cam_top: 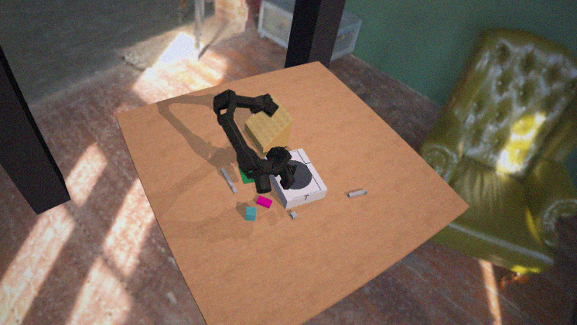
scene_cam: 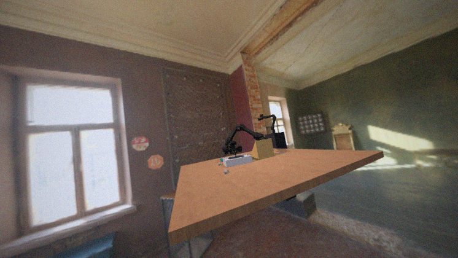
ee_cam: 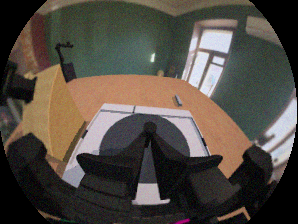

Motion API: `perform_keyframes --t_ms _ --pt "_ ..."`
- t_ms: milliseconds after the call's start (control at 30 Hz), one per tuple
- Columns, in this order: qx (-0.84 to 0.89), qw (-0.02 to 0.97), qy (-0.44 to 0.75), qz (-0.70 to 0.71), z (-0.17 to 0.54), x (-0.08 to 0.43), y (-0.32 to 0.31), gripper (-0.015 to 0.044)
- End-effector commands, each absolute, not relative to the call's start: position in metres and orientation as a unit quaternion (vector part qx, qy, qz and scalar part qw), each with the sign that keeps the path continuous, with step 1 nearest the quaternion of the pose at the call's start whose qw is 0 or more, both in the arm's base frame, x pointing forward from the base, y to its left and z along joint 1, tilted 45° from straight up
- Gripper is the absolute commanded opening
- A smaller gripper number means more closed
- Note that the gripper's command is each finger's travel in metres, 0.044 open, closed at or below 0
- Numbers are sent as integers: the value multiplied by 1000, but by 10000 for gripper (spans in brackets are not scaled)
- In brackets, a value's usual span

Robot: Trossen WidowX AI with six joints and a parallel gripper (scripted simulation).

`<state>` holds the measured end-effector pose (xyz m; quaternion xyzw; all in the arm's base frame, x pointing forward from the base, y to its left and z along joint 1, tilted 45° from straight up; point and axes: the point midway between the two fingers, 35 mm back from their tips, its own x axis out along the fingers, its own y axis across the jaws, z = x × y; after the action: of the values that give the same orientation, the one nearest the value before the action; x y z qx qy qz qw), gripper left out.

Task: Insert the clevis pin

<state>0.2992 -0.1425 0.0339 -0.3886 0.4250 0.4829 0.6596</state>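
the hand closes on something, inside the tray's edges.

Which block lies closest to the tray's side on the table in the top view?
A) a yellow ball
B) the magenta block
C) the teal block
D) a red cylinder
B: the magenta block lies just off the white tray's near corner, while the teal block sits farther out beyond it.

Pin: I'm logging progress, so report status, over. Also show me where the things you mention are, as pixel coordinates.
Hand (cam_top: pixel 287 186) (scene_cam: pixel 236 155) (ee_cam: pixel 148 133) closed on something, likely the pin, over the disc (cam_top: pixel 303 176) (ee_cam: pixel 116 137). Disc flat on tray (cam_top: pixel 307 198) (scene_cam: pixel 238 160) (ee_cam: pixel 90 132). Pin seating not visible; nothing seen blocking.
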Motion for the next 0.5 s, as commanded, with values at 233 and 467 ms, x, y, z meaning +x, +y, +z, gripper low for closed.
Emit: perform_keyframes --t_ms 233,467 --pt "-388 658 425 485 33 295 -142 0" --pt "-388 658 425 485 33 294 -142 0"
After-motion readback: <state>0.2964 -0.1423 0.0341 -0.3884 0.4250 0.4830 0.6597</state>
